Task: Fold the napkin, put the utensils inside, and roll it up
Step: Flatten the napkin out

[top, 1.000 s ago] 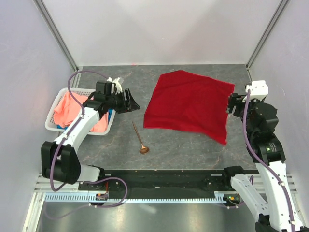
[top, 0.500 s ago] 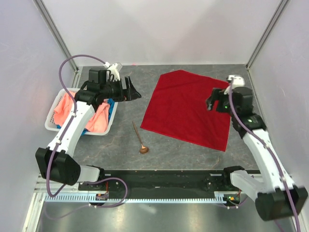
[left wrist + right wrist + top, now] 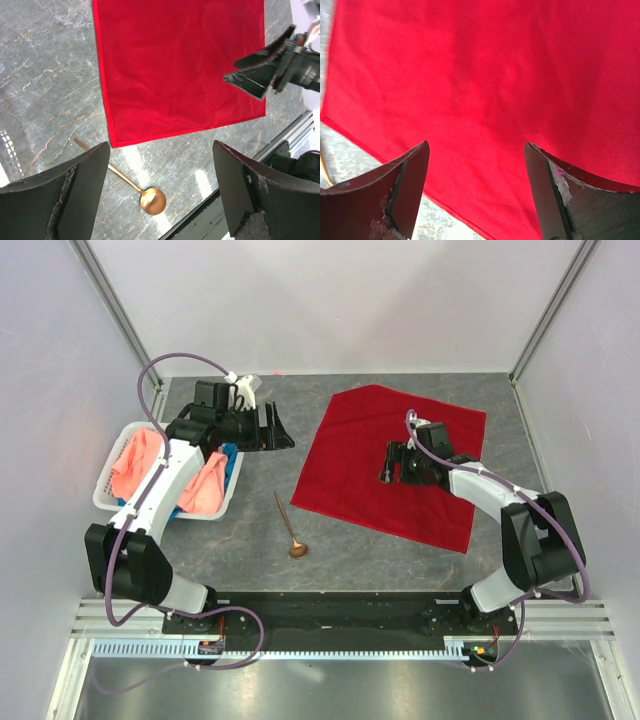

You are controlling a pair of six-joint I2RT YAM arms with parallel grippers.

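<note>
Grey, marble-veined stone forms the worktop (image 3: pixel 240 530), closed in by plain white walls with slim metal posts in the far corners. A black base plate (image 3: pixel 340 612) runs along the near edge, where both arms are bolted.

On the right half the napkin (image 3: pixel 350 460) lies spread flat and unfolded, turned a little so that one corner points at the far wall. The spoon (image 3: pixel 290 527) rests on bare stone near the napkin's near left corner but apart from it, bowl toward the arms and handle pointing away.

At the left edge a white basket (image 3: pixel 105 495) holds a salmon-pink cloth (image 3: pixel 135 465) and a blue cloth (image 3: pixel 230 455), with the left arm reaching over it.

The left hand (image 3: pixel 278 430) hangs above bare worktop between basket and napkin, its fingers (image 3: pixel 75 200) spread wide with nothing between them; from its wrist, napkin and spoon lie in plain sight below. The right hand (image 3: pixel 387 462) hovers over the middle of the napkin, jaws wide apart and gripping nothing, with red cloth filling the gap between them.
</note>
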